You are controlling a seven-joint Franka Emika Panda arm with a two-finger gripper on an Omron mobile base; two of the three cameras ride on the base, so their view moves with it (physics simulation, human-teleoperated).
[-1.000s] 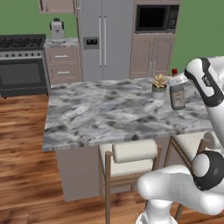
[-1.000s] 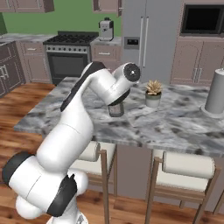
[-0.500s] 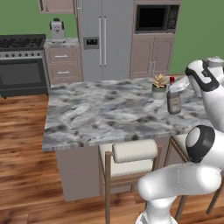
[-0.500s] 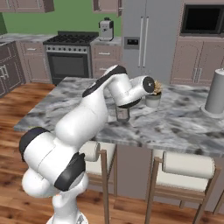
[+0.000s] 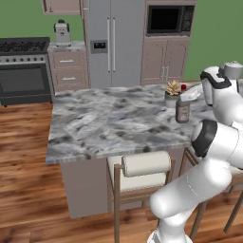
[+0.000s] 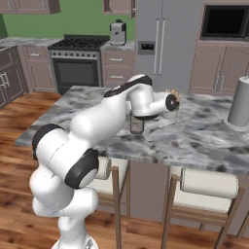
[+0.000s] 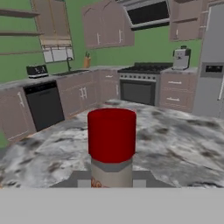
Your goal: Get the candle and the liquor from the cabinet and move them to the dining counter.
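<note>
Over the last second the arm has carried the liquor (image 5: 182, 107) through the air above the tabletop (image 5: 104, 123), jaws clenched on its neck; candle pending.

You have the liquor (image 5: 182, 108), a small grey-brown bottle with a red cap, held upright at the dining counter (image 5: 109, 124), well above its grey-white marbled top. From the hand camera you see its red cap (image 7: 112, 134) close up.

Pincer (image 5: 186, 96) clamped, arm outstretched.
</note>
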